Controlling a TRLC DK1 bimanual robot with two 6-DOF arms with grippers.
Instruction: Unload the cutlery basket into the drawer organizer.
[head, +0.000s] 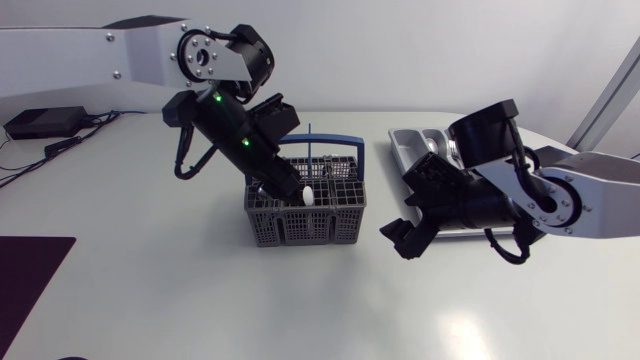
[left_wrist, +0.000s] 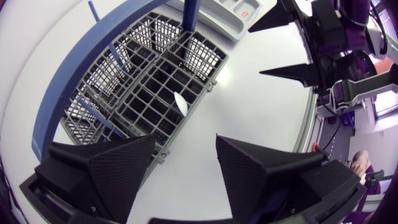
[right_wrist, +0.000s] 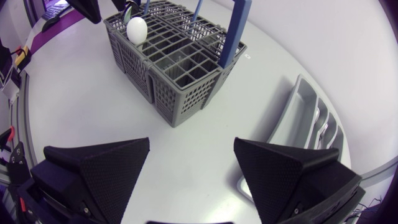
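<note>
Grey basket (white utensil inside)

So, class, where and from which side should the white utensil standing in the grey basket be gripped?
Grip the white utensil by its rounded end, straight down from above, jaws on its broad faces. Only that end shows over the basket rim; the rest sits down in a compartment, walled in by the grid.

1. Table: pale grey-white top, slightly glossy, glare spot at the near right, soft shadows.
2. Dark mat: flat at the near left corner.
3. Black box: far left, cables trailing beside it.
</note>
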